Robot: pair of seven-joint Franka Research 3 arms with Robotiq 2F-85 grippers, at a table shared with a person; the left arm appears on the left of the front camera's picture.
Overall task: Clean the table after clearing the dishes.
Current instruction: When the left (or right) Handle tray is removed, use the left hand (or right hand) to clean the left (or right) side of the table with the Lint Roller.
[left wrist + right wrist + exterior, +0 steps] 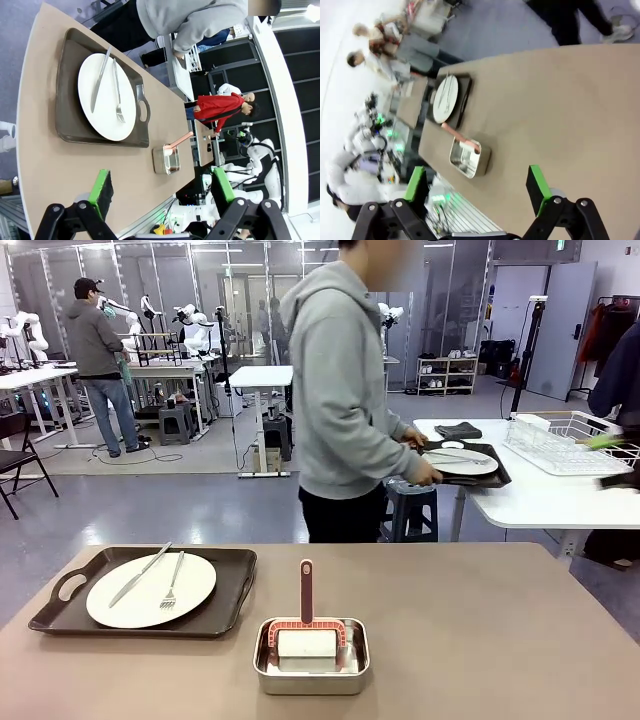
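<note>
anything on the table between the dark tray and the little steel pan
No: front view shows bare table between the tray and the steel pan.

Person's hand [425,476] is covering the left end of the far tray [502,476]. The pan [312,680] wall is hiding the base of the brush [306,585]. The table [500,640] is running off the bottom edge. In the right wrist view, cutlery [451,94] on the plate [440,104] is blurring together.
</note>
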